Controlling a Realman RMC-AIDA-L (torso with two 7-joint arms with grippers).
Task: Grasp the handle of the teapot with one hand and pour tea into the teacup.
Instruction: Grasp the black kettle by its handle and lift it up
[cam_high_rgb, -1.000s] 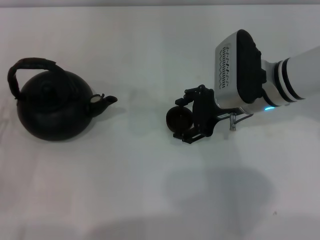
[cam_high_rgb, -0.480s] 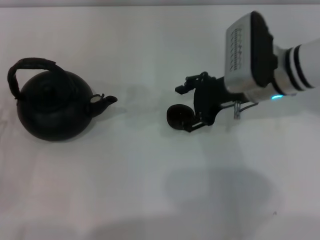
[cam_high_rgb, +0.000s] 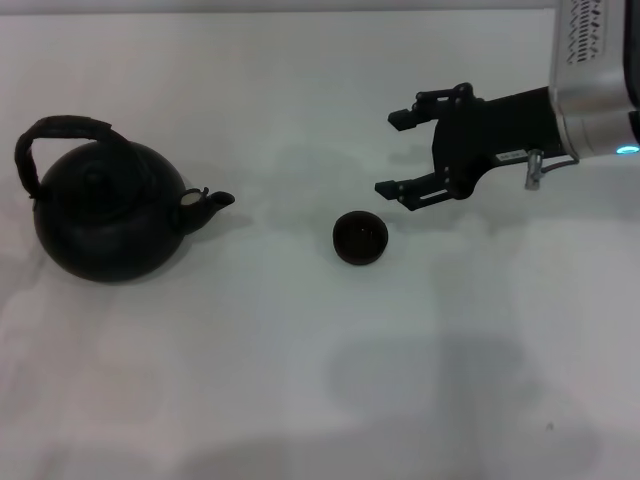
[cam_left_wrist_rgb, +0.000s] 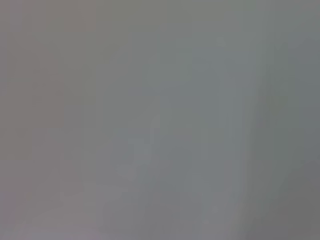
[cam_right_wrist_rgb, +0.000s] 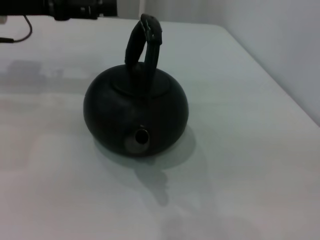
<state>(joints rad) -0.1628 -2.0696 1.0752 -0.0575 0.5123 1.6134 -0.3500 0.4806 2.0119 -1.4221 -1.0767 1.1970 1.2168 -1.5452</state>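
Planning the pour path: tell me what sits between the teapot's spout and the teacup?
Nothing: the head view shows only bare white table between the teapot and teacup.

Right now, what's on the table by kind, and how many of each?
Teapot with its hoop handle: 1
Teacup: 1
Total: 2 things on the table. The right gripper is open above and beside the teacup, not touching it.

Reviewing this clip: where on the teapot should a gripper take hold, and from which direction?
Best bet is the handle, at the wrapped middle of the arch, approached from above. It stands upright over the teapot, with open space under it for a finger, while the round body looks too wide to clamp. The open right gripper is far off, beyond the teacup.
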